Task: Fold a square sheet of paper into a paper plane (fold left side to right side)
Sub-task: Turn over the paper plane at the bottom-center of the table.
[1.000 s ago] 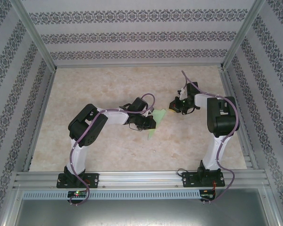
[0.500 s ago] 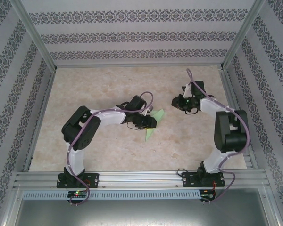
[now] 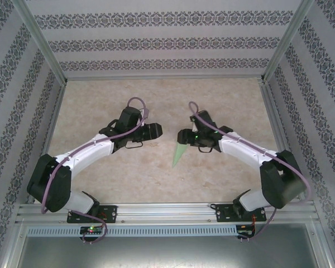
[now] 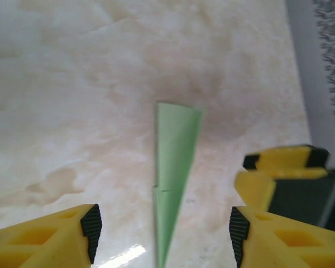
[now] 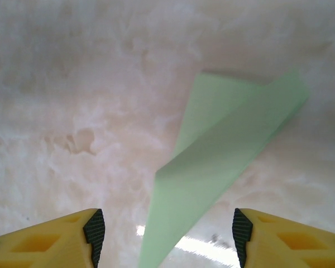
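Left wrist view: the paper plane (image 4: pixel 176 145) lies flat ahead, between the wide, empty fingers of the left gripper (image 4: pixel 164 228) — the right gripper (image 5: pixel 167 230) likewise spread (nothing held) — folding looks done, so the next move calls for closing the right gripper on the plane.

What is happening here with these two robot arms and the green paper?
Two robot arms are working on a green paper plane. It lies on the table between them, already folded into a slim pointed dart. The left end effector and the right end effector both stand open, facing the plane from either side. Neither one is holding it at this moment.
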{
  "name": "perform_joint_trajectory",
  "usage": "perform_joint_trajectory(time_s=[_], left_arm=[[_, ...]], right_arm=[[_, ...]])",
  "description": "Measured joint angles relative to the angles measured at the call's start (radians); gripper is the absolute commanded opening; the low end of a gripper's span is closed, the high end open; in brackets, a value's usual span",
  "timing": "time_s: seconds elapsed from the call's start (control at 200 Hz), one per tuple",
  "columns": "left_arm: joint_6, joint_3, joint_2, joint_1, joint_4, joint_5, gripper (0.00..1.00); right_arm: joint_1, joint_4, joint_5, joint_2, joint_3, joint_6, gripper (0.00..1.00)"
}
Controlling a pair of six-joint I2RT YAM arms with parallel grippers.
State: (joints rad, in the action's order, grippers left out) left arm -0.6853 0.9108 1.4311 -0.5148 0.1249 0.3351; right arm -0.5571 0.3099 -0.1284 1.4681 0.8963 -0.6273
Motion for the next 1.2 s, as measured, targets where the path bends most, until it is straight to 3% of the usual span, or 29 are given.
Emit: perform_joint_trajectory(time_s=[0.21,0.3,0.754,0.974,1.199], left_arm=[[-0.006,-0.04,-0.004,0.001,0.005,-0.055,0.66],[-0.006,-0.04,-0.006,0.001,0.005,-0.06,0.66],[-0.006,-0.04,-0.006,0.001,0.005,-0.06,0.67],[-0.005,-0.04,-0.007,0.001,0.013,-0.079,0.67],[-0.002,-0.042,-0.094,0.008,0.068,-0.162,0.71]], right_arm=[[-0.1,0.076,0.143,0.175,0.095,-0.084,0.63],[-0.118,0.098,0.183,0.222,0.126,-0.103,0.57],[-0.126,0.183,0.245,0.187,0.133,-0.101,0.0],[-0.127,0.171,0.188,0.072,0.12,-0.069,0.0],[-0.127,0.035,-0.054,-0.021,0.086,-0.034,0.0]])
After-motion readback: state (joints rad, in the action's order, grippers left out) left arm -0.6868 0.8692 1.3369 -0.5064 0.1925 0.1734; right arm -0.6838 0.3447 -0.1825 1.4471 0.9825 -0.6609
